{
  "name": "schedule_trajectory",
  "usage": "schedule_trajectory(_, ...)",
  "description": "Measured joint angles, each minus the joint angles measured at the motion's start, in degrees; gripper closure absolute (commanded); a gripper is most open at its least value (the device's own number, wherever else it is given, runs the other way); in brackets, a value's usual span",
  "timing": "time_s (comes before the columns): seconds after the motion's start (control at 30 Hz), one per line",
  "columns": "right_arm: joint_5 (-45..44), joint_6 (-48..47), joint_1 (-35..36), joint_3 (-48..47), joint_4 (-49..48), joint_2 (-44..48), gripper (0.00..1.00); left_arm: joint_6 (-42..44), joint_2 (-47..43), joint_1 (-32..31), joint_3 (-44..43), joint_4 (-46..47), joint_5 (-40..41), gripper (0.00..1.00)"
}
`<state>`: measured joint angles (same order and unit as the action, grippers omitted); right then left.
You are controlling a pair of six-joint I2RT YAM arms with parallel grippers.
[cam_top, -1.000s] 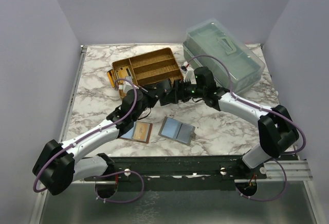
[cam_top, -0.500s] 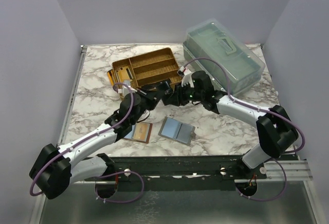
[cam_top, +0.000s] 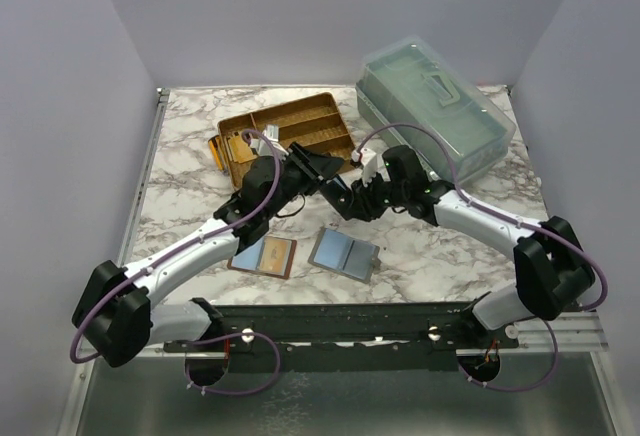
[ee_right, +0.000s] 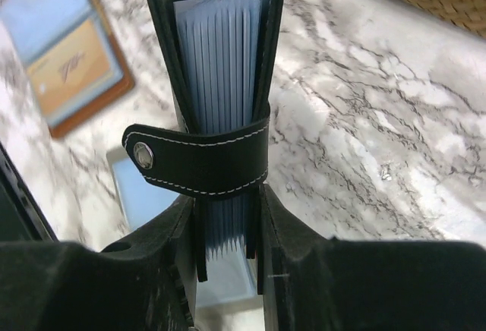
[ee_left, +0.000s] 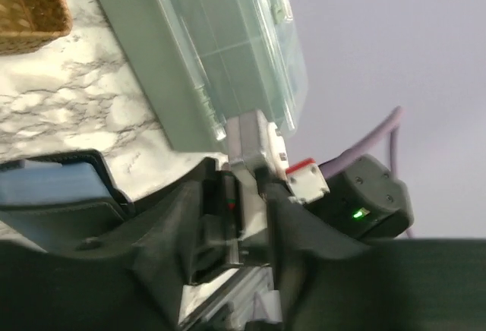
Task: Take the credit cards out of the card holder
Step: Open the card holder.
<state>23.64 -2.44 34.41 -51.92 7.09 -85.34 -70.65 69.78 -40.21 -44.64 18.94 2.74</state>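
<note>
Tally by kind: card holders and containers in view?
Card holders: 3 (black holder, brown holder, grey holder)
Containers: 2 (tray, clear box)
Total: 5

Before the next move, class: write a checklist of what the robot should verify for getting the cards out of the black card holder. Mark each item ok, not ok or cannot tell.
1. The card holder is clamped in the right end effector: ok.
2. The strap tab is undone: not ok, it wraps across the open edge.
3. The left end effector is open: cannot tell.
4. The credit cards show in the pockets: cannot tell, only blue-grey pocket edges are visible.
5. The brown holder and grey holder lie apart from the clamped one: ok.
</note>
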Motion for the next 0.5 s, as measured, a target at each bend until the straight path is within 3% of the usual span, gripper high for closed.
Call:
schedule_trajectory(0.07,1.77,-6.34,0.0,0.0,2.89,1.55,1.0,4.68,-1.49,0.0,-0.44,-3.65,-1.14,0.37)
schedule_trajectory(0.23,4.35,-15.37,0.02,0.48,7.08,2.4,1.0,13.03,-7.48,0.57,0.35,-12.76,-1.62,0.35)
schedule_trajectory(0.4,9.51,-19.15,-0.48,-0.13,11.39,0.5,1.0,19.04,-14.69,1.6,10.05,-13.92,-2.36,0.28)
schedule_trajectory(0.43,11.39,-19.63,-0.85,-0.57,12.44,-0.24,1.0,21.44,-16.06,1.62,12.59,-13.94,-2.97,0.25)
schedule_trajectory(0.5,15.72,-20.37,-1.66,-1.46,14.56,-1.36,1.0,24.39,-18.21,1.62,16.13,-14.01,-3.76,0.08)
